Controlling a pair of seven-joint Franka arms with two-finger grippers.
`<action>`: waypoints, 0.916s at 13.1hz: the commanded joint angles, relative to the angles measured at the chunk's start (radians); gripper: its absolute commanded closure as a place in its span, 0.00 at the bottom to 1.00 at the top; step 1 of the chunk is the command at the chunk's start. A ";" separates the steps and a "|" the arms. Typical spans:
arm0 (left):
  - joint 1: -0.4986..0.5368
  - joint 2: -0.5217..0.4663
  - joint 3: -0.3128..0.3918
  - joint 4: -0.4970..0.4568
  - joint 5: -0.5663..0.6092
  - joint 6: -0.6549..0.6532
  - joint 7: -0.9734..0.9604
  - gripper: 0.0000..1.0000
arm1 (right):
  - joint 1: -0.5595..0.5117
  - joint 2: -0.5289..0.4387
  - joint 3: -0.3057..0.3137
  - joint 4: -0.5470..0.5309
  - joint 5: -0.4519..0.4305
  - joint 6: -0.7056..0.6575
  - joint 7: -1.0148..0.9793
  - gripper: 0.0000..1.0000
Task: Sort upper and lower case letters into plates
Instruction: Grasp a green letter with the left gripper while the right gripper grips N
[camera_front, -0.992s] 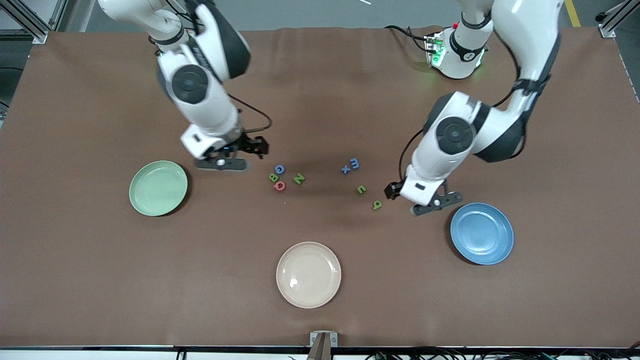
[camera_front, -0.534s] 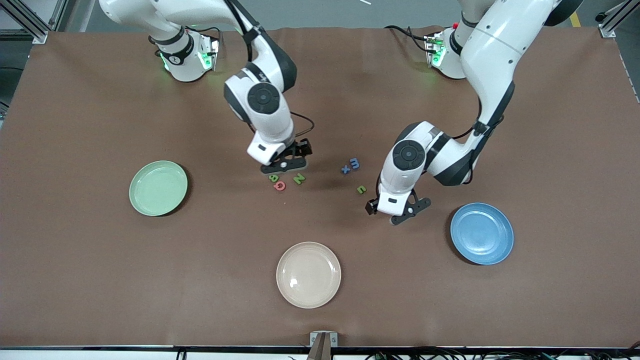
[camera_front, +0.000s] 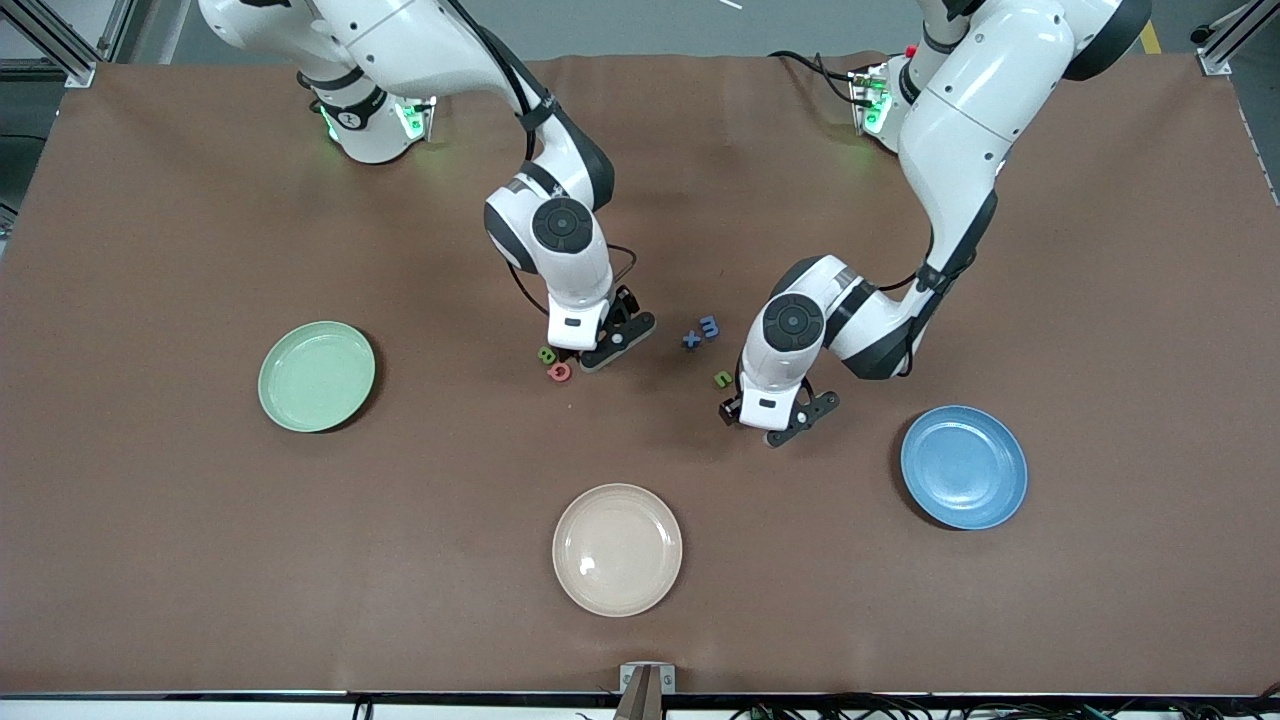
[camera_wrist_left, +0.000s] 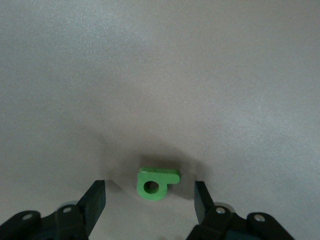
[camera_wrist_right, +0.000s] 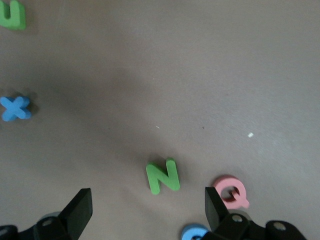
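The mint green plate (camera_front: 316, 376) lies toward the right arm's end of the table, the blue plate (camera_front: 963, 466) toward the left arm's end; both are empty. Foam letters lie between them. My left gripper (camera_wrist_left: 149, 202) is open and low over a green small letter with a round loop (camera_wrist_left: 156, 182), which lies on the table between its fingers, untouched. My right gripper (camera_wrist_right: 147, 210) is open over a green N (camera_wrist_right: 162, 176), with a pink Q (camera_wrist_right: 231, 192) and a blue letter (camera_wrist_right: 195, 232) beside one finger. In the front view both hands (camera_front: 600, 350) (camera_front: 775, 420) hide those letters, except the Q.
A cream-beige plate (camera_front: 617, 549) sits nearest the front camera, midway along. A blue x (camera_front: 691, 340), blue m (camera_front: 709, 326) and green u (camera_front: 722, 379) lie between the two hands. A yellow-green B (camera_front: 546, 354) and red Q (camera_front: 560, 372) lie beside the right hand.
The right arm swung from beside the green plate to the letter cluster with the N. The left arm moved from beside the blue plate to over the green small letter.
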 joint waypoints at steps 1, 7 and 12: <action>-0.004 0.010 0.004 0.019 0.018 0.000 -0.026 0.38 | 0.006 0.035 -0.004 0.015 -0.017 0.020 -0.033 0.03; 0.025 -0.029 0.007 0.024 0.022 -0.019 0.000 1.00 | -0.005 0.065 -0.004 0.014 -0.017 0.025 -0.108 0.31; 0.188 -0.187 -0.001 0.022 0.012 -0.160 0.250 1.00 | -0.006 0.070 -0.004 0.020 -0.017 0.025 -0.109 0.45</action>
